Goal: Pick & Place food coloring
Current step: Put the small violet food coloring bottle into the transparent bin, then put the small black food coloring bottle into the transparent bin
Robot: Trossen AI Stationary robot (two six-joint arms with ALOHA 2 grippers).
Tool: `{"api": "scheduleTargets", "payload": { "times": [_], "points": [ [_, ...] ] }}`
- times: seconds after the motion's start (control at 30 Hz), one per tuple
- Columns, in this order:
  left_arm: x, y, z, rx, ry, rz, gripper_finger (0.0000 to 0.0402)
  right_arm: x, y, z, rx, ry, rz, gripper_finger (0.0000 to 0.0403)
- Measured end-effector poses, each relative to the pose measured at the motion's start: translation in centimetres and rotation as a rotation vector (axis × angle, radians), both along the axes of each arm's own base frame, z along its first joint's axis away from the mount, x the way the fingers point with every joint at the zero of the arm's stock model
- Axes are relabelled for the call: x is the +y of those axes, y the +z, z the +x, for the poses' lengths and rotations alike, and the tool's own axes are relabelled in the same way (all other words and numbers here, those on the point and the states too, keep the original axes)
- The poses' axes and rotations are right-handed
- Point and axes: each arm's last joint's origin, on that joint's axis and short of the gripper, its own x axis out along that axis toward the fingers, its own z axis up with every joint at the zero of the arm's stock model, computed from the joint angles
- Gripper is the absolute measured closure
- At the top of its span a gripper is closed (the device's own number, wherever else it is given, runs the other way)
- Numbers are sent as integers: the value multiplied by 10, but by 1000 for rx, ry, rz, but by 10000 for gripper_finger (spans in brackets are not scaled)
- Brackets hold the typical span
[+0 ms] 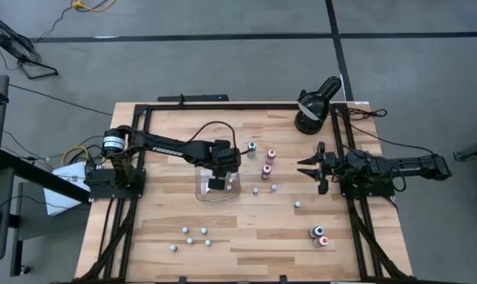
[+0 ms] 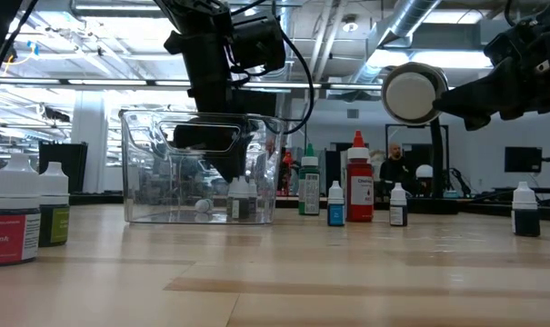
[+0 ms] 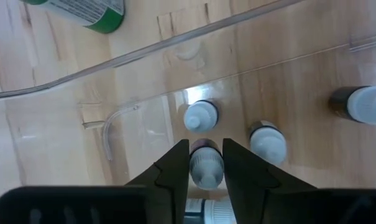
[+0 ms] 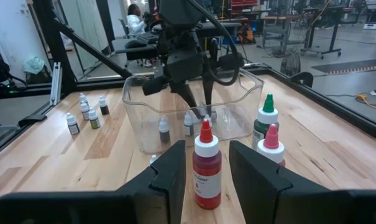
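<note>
The wooden table (image 1: 246, 229) carries everything, with the black lamp (image 1: 313, 106) standing at its far right corner. The left arm (image 1: 163, 146) reaches from the left edge toward the middle, its gripper (image 1: 217, 180) lowered into the clear tray (image 1: 200, 189) that sits a little left of centre. In its wrist view the two dark fingers (image 3: 175, 168) stand slightly apart on either side of one small white-capped bottle (image 3: 206, 167), close against it – whether they press it cannot be told – and that bottle stands upright on the tray floor with two more just beside it. The right arm (image 1: 396, 167) lies along the right edge, its gripper (image 1: 315, 169) hanging above the table with fingers apart and nothing between them. The rest of the food coloring is scattered: three taller bottles (image 1: 268, 162) stand just right of the tray – a red one (image 4: 206, 165) and a green-capped one (image 4: 265, 121) among them in the right wrist view – two tiny bottles (image 1: 264, 188) stand between tray and right gripper, another (image 1: 298, 204) a little nearer, a pair (image 1: 319, 235) sits near the right front, and four small ones (image 1: 191, 238) stand near the front left.
</note>
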Motion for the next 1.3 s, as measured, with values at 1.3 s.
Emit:
{"api": "scheduleTargets", "payload": {
  "times": [1.3],
  "points": [
    [1,69,0,-122,18,13,272,0,0,0,-1,0,0,290]
  ]
}}
